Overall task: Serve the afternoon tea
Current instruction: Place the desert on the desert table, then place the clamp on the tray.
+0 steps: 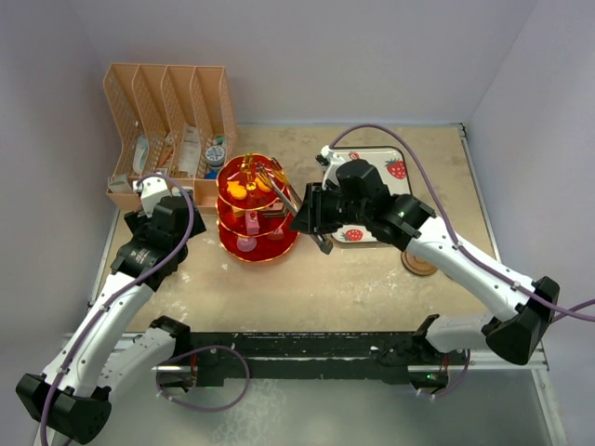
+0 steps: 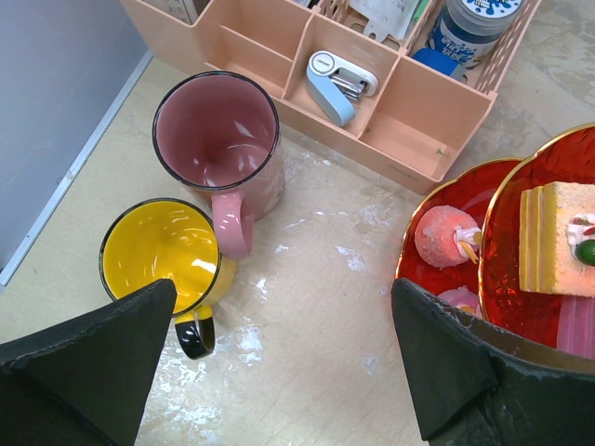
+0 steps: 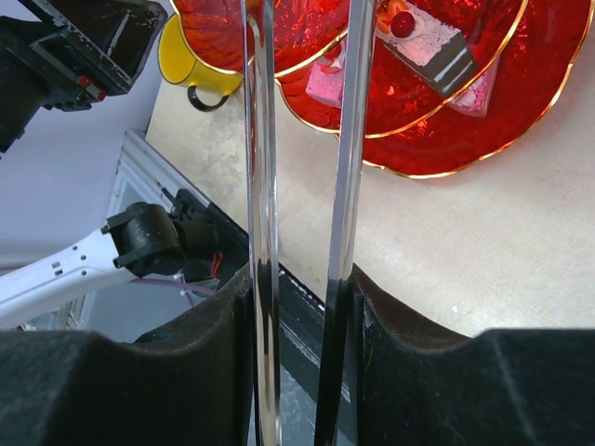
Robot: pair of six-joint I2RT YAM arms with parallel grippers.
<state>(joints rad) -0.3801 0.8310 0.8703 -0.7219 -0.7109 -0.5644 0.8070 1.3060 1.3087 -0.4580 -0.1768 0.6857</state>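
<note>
The red three-tier stand [image 1: 256, 209] with gold rims stands left of the table's middle, with toy cakes on its tiers. My right gripper [image 1: 302, 218] is shut on the metal tongs [image 1: 282, 190], whose tips reach over the top tier. In the right wrist view its fingers [image 3: 409, 362] press both arms of the tongs [image 3: 346, 139] above the stand [image 3: 446, 121], where a cherry-topped cake slice [image 3: 423, 42] lies. My left gripper [image 2: 284, 307] hangs open over bare table between the yellow mug [image 2: 158, 251], the pink mug [image 2: 218, 139] and the stand [image 2: 502, 214].
A peach desk organizer [image 1: 167, 130] with small items stands at the back left, close behind the mugs. The white strawberry-print tray [image 1: 390, 167] lies at the back right under my right arm. A round wooden disc [image 1: 418, 265] sits near the right forearm.
</note>
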